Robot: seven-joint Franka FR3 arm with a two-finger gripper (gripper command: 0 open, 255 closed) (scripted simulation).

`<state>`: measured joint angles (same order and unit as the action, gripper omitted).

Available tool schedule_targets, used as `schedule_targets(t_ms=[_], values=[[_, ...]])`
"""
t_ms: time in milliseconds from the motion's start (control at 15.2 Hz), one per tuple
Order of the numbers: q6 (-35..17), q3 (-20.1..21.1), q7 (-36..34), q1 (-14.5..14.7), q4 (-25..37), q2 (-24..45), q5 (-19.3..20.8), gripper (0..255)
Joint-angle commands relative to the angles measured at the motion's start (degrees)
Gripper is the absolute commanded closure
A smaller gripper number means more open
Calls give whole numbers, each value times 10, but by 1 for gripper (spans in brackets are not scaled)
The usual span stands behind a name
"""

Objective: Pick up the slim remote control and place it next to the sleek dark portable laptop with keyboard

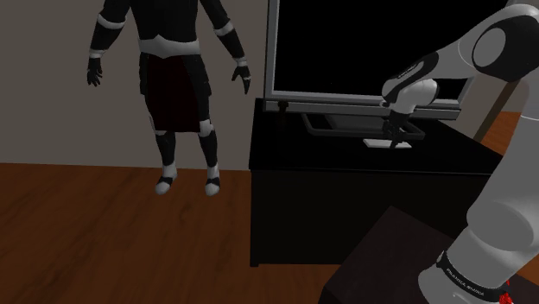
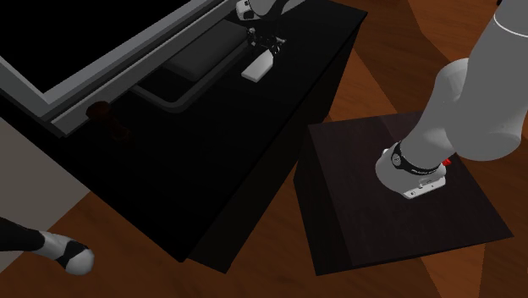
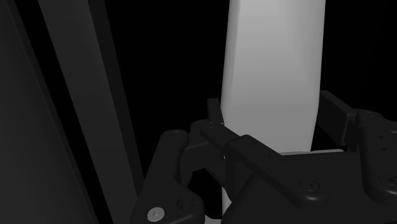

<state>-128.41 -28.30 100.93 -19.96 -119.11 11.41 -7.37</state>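
White slim remote lies flat on black cabinet, just beside stand of big grey-framed screen. Gripper straddles narrow width, only span fitting jaws; fingers press both long sides. Remote seems clasped, not yet lifted.

Base fixed; white arm rises, folds at the elbow and reaches forward. Pale wrist is pitched downward and carries the gripper low, pointing down. Black fingers sit on either side of the white remote, pressed against its long edges.
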Motion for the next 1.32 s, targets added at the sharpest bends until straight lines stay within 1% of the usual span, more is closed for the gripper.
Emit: schedule_targets(t_ms=[0, 396, 462, 792, 1056, 1254], values=[[-3, 0, 1, 0, -1, 2, -2, 255], [-3, 0, 1, 0, -1, 2, -2, 255], [-3, 0, 1, 0, -1, 2, -2, 0], [-3, 0, 1, 0, -1, 2, -2, 0], [62, -6, -17, 6, 31, -37, 25, 0], [62, -6, -17, 5, 31, -37, 25, 0]])
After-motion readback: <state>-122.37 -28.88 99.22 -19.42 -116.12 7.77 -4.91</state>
